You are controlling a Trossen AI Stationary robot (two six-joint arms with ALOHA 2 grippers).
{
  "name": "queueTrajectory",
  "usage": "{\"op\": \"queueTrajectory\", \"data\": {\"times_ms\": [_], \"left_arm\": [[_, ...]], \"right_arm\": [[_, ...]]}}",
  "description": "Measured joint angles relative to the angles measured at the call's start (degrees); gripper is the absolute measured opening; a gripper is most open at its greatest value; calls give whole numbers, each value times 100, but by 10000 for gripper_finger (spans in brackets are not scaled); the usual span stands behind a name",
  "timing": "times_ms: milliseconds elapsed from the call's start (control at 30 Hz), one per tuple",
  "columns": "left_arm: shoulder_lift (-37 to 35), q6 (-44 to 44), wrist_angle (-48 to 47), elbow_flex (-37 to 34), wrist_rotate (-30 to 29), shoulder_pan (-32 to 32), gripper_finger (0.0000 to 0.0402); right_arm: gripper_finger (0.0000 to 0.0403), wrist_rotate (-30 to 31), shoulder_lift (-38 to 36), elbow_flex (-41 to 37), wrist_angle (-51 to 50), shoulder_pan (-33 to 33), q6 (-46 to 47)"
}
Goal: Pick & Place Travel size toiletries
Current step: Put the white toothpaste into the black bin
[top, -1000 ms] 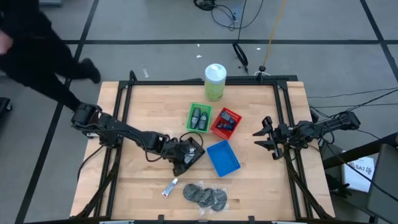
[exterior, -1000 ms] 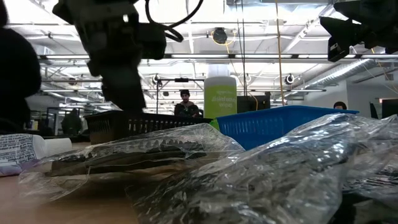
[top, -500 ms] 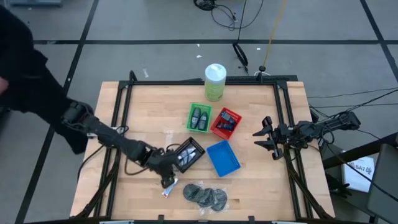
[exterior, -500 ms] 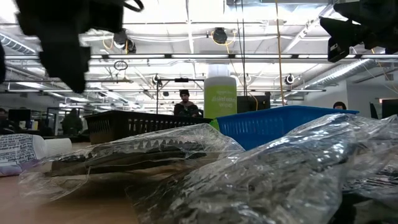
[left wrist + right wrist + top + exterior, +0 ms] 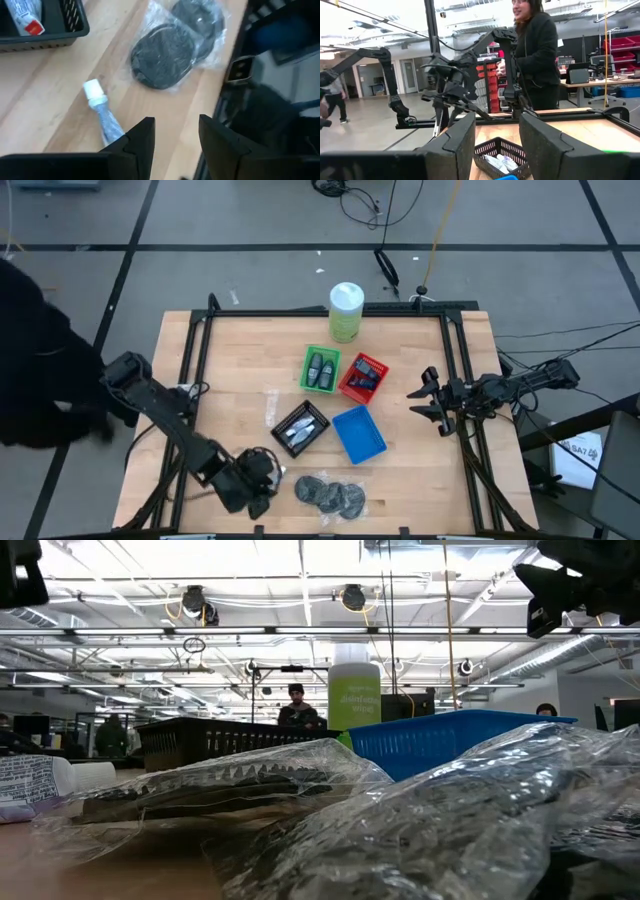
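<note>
Now left gripper [image 5: 175, 137], jaws apart and empty, hovers by white tube [image 5: 102, 114] at table's 7 o'clock; next, descend and close.

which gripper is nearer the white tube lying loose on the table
Left. The left gripper hangs open just above the white tube near the table's front edge. The right gripper waits open at the table's right side, far away.

You've got three grey round discs [image 5: 330, 494] in clear wrap, overlapping in a row near the surface's front edge. One small white tube [image 5: 102, 114] lies flat just beside them — cap pointing toward the black tray. Two dark grey oval bottles [image 5: 320, 370] lie side by side in the green tray; white tubes [image 5: 303, 429] sit in the black one.
</note>
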Motion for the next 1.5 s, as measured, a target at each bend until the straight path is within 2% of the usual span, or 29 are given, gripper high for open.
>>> {"op": "queueTrajectory", "data": {"times_ms": [200,333,700,1000,1300,1500], "left_arm": [[935,-89,-1743,1456,590,105,147],[1373,-141,-2286,1945,792,273,147],[1994,-71,-2301,1985,1305,694,147],[2081,1,-2341,1985,1594,842,147],[2081,-346,-3449,1987,1681,879,147],[2079,-366,-3468,1987,1589,905,147]], "right_arm": [[141,1,2,-2,4,-1,4],[141,0,0,-1,46,-1,3],[141,-1,0,0,44,0,3],[141,-1,2,-2,46,0,3],[141,-1,0,-2,44,-1,3],[141,-1,0,0,44,-1,2]]}}
